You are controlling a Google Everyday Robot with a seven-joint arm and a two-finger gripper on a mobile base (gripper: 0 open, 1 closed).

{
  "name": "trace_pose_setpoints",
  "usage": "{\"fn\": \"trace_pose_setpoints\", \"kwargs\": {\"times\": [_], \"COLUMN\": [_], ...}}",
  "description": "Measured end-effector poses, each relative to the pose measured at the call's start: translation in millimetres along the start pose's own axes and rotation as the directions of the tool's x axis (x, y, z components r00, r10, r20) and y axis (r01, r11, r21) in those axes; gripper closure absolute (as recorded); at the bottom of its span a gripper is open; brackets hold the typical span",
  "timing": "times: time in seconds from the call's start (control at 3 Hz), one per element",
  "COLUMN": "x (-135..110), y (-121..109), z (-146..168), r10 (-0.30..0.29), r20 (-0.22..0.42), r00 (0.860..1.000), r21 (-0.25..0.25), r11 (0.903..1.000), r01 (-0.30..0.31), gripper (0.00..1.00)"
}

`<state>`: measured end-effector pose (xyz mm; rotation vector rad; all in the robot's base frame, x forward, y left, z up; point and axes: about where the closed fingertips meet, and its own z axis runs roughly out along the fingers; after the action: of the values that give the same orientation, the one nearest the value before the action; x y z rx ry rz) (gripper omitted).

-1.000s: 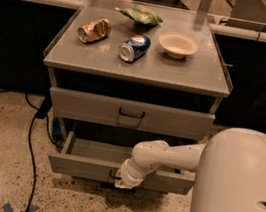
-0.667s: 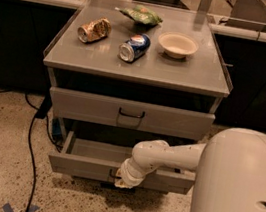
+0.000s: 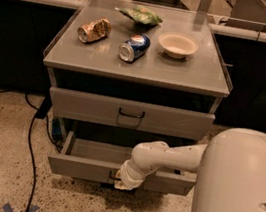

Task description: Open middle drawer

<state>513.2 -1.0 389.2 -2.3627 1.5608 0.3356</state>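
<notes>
The middle drawer (image 3: 87, 168) is pulled out of the cabinet, and its grey inside floor shows behind its front panel. My gripper (image 3: 123, 179) is low at the centre of that front panel, right where the drawer's handle sits. The gripper and wrist cover part of the handle. My white arm (image 3: 165, 156) reaches in from the right over the open drawer.
The taller drawer (image 3: 131, 114) above is closed, with a dark loop handle. On the cabinet top (image 3: 189, 72) lie a crushed can (image 3: 94, 29), a blue can (image 3: 134, 47), a green bag (image 3: 140, 15) and a white bowl (image 3: 177, 45). A black cable (image 3: 31, 136) runs across the floor at left. My white body (image 3: 238, 191) fills the lower right.
</notes>
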Motion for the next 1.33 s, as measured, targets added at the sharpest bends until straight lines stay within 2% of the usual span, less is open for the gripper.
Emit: {"fn": "trace_pose_setpoints", "kwargs": {"times": [1.33], "x": [-2.5], "y": [2.3], "z": [-0.3], "r10": [-0.014], "r20": [0.0], "r00": [1.0], "r21": [0.001], "r11": [0.9999], "r01": [0.014], "gripper": [1.0]}}
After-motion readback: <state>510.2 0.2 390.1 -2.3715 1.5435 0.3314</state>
